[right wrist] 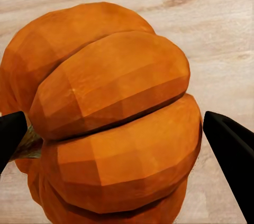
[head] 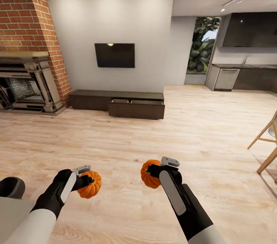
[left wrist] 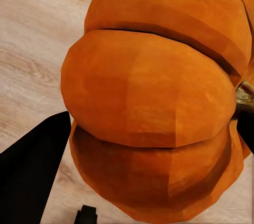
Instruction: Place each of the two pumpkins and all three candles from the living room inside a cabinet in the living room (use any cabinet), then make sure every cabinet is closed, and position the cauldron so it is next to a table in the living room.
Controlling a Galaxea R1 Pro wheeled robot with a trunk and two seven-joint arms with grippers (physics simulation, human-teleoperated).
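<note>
Gaping cabinet drawer [head: 136, 106] — contents unseen; pumpkins [head: 91, 185] gripped.

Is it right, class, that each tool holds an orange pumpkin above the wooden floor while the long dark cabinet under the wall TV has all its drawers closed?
Not quite. The left tool and right tool do each hold a pumpkin above the floor, but the cabinet under the TV is not fully closed: the head view shows its right-hand drawer pulled out.

Wood floor [head: 154, 148] under dark cabinet [head: 119, 103]
</note>
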